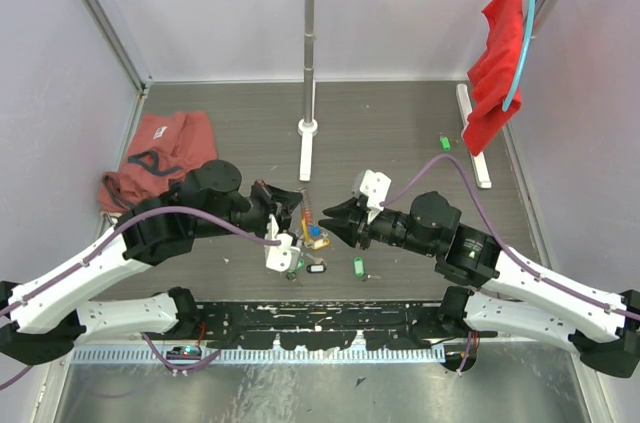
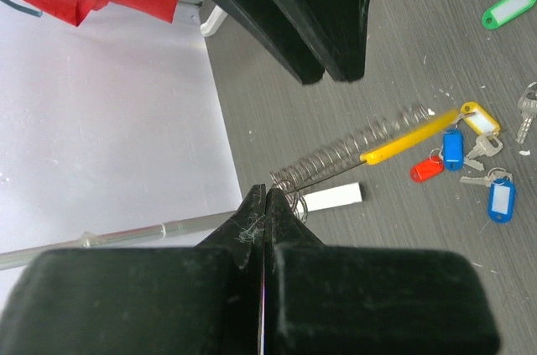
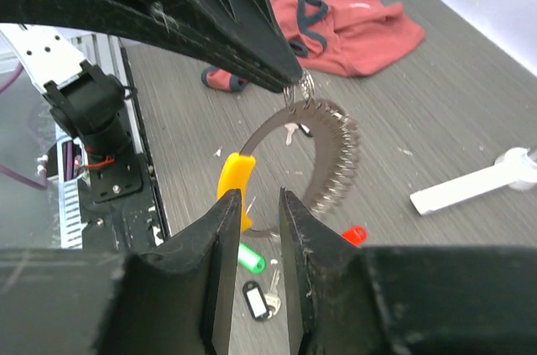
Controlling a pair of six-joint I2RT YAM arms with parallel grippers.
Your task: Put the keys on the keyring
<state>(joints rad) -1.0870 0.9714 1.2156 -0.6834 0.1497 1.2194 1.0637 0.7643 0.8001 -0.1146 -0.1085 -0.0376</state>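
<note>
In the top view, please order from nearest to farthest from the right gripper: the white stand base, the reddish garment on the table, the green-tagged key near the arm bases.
1. green-tagged key, on the near side of the right gripper.
2. white stand base, behind it.
3. reddish garment, far left.

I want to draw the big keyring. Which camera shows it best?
The right wrist view: the keyring shows there as an open loop, coil and yellow part clear. The left wrist view shows the keyring edge-on. The top view shows the keyring tiny, hard to make out.
</note>
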